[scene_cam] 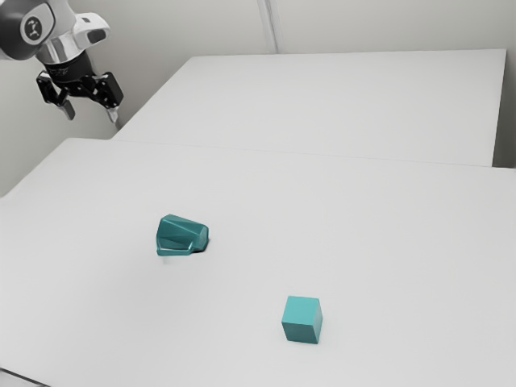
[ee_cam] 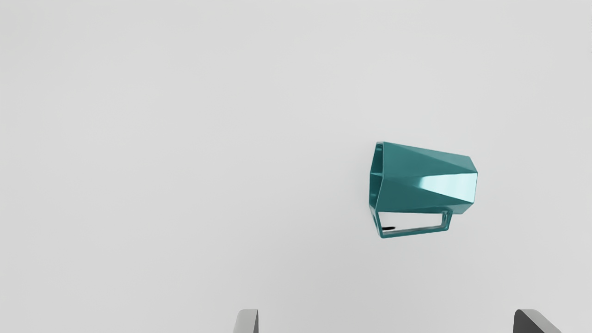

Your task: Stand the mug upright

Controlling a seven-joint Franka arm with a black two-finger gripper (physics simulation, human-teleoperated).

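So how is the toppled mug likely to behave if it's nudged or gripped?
The mug will probably slide or rock rather than roll freely, given its flat facets and the handle sticking out sideways. Its glossy highlight suggests it could be slippery. The crisp edges make it look stiff, so I'd expect little give.

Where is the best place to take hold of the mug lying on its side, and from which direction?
I would come from above and close the gripper across the body of the mug, near its base. It lies sideways, its body narrows toward that end, and the handle sticks out to one side.
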